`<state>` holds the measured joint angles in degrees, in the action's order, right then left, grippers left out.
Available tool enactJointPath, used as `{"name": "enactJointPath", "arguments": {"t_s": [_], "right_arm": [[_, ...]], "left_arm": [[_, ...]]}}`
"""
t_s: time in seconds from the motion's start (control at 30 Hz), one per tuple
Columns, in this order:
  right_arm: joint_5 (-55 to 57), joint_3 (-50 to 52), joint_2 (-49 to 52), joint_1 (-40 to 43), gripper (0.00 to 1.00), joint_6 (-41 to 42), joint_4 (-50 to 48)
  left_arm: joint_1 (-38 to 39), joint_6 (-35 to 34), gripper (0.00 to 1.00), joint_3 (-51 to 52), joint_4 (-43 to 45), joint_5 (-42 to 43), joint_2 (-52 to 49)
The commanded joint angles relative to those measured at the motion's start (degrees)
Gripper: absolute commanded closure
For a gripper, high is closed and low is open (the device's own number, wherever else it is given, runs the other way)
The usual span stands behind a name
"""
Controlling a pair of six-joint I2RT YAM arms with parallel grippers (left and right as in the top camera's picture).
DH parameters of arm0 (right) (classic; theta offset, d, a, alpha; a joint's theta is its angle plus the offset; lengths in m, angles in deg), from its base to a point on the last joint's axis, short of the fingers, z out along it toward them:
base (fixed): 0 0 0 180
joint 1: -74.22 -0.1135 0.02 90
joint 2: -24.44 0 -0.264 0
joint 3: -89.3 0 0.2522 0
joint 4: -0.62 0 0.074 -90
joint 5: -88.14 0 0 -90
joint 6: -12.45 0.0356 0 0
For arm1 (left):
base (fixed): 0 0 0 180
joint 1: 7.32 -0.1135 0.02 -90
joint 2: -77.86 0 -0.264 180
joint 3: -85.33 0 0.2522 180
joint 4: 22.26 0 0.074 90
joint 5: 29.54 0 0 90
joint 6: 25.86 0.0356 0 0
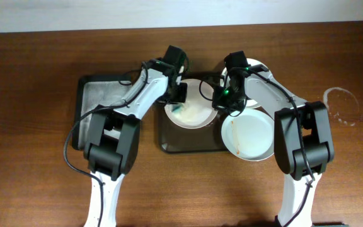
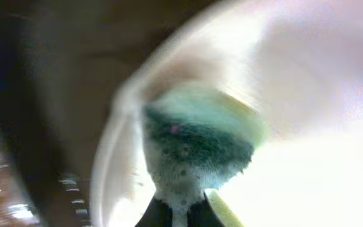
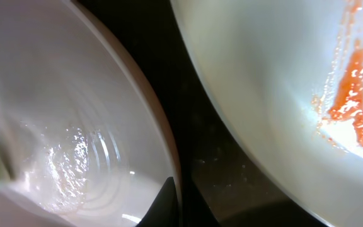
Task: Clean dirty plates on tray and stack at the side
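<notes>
Brown wooden table (image 1: pixel 36 189) bears the tray (image 1: pixel 188 144) and a pale ring stain (image 1: pixel 341 104).

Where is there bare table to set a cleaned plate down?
Bare wood: the front strip below the tray; the left end beyond the soapy tray; the right end around the ring stain. Crowded: over the tray, where the left gripper, with its sponge, and the right gripper work one plate beside the smeared plate.

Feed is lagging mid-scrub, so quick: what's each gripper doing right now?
Left gripper: closed on the green sponge, pressed against the soapy plate.
Right gripper: closed on that plate's rim.
</notes>
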<state>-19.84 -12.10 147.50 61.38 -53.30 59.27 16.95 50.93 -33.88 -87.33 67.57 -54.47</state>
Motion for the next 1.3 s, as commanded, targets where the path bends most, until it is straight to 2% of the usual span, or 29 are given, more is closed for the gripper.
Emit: {"name": "enactJointPath", "arguments": {"t_s": [0.0,0.13,0.23,0.27,0.4,0.5,0.6,0.73,0.87,1.03,1.13,1.27], "right_arm": [[0.61,0.37,0.20,-0.26,0.96,-0.26,0.13],[0.61,0.37,0.20,-0.31,0.96,-0.26,0.15],[0.61,0.37,0.20,-0.31,0.96,-0.26,0.15],[0.61,0.37,0.20,-0.31,0.96,-0.26,0.15],[0.61,0.37,0.20,-0.31,0.96,-0.28,0.15],[0.61,0.35,0.20,-0.31,0.96,-0.28,0.17],[0.63,0.37,0.20,-0.31,0.96,-0.28,0.15],[0.63,0.37,0.20,-0.31,0.96,-0.28,0.13],[0.61,0.35,0.20,-0.31,0.96,-0.28,0.15],[0.61,0.35,0.20,-0.31,0.96,-0.26,0.13],[0.59,0.37,0.20,-0.31,0.96,-0.26,0.15],[0.52,0.37,0.20,-0.31,0.96,-0.26,0.15]], "left_arm": [[0.76,7.56,0.99,1.88,-0.20,22.05,-2.40],[0.68,6.91,0.99,1.88,4.83,19.89,-2.40],[0.57,0.79,0.99,1.88,9.27,9.11,-2.40],[0.59,-1.73,0.99,1.90,11.10,3.10,-2.40],[0.59,-7.08,0.99,1.88,15.67,-13.51,-2.40],[0.59,-8.68,0.99,1.88,16.83,-23.08,-2.40],[0.59,-8.66,0.99,1.90,15.30,-27.93,-2.40],[0.66,-8.59,0.99,1.90,7.67,-21.81,-2.40],[0.72,-1.73,0.99,1.90,-1.31,-1.86,-2.40],[0.70,5.68,0.99,1.88,-9.14,14.29,-2.40],[0.26,7.37,0.99,0.72,-12.63,15.82,-2.38],[-2.25,7.80,0.99,-6.34,-18.82,15.82,-2.21]]}}
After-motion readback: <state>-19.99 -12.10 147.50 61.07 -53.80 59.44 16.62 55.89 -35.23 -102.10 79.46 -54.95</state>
